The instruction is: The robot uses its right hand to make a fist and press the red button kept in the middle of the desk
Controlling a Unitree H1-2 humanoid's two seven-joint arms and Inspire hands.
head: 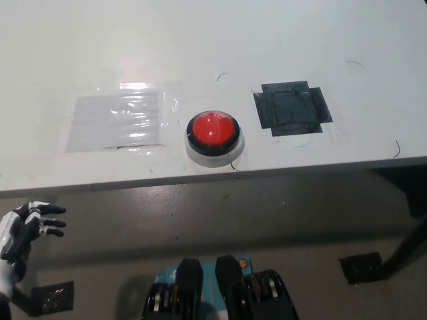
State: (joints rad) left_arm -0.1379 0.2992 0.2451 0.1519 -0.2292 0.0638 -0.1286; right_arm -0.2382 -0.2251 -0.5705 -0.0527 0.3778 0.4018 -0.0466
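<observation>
A round red button with a black ring and white base sits on the white desk, near its front edge. My white left hand hangs at the lower left, below the desk's edge, with its fingers apart and nothing in it. My black right hand and arm do not show in this view.
A clear plastic sheet is taped flat to the desk left of the button. A dark taped square lies to its right. Below the desk edge is grey floor with a black desk leg at the right.
</observation>
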